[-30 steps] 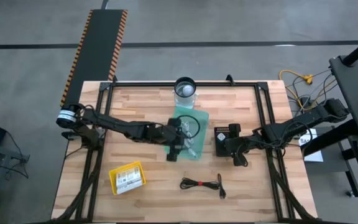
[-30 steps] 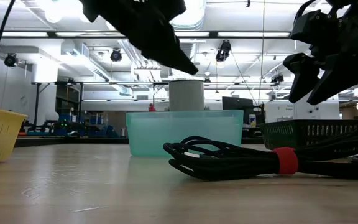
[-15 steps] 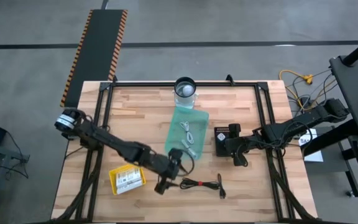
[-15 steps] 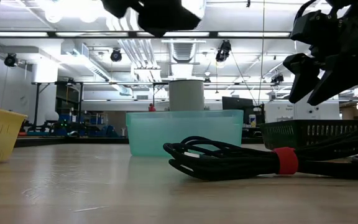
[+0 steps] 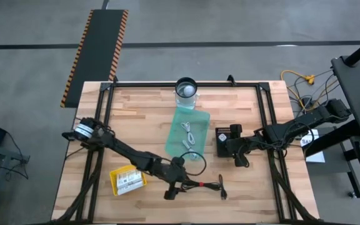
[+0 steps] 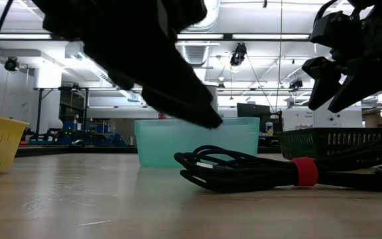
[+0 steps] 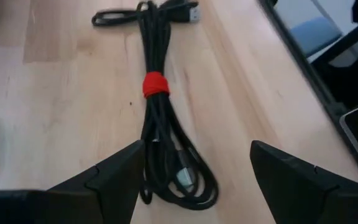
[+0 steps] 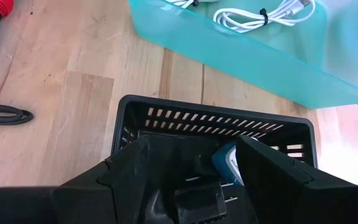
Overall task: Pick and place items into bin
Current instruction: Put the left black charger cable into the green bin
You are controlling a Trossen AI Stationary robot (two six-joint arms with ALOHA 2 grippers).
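Left claw [image 7: 191, 180] is hovering released over the bundled black cable with a red tie [image 7: 160, 124] lying on the wooden bench [image 5: 136, 112]; right claw [image 8: 188, 165], also released, is hanging above the black slotted basket [image 8: 210, 118].

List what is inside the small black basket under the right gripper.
In the black basket, the right wrist view shows a black plug-like block and a blue-white piece. The right gripper, open above it, covers the rest of the basket floor.
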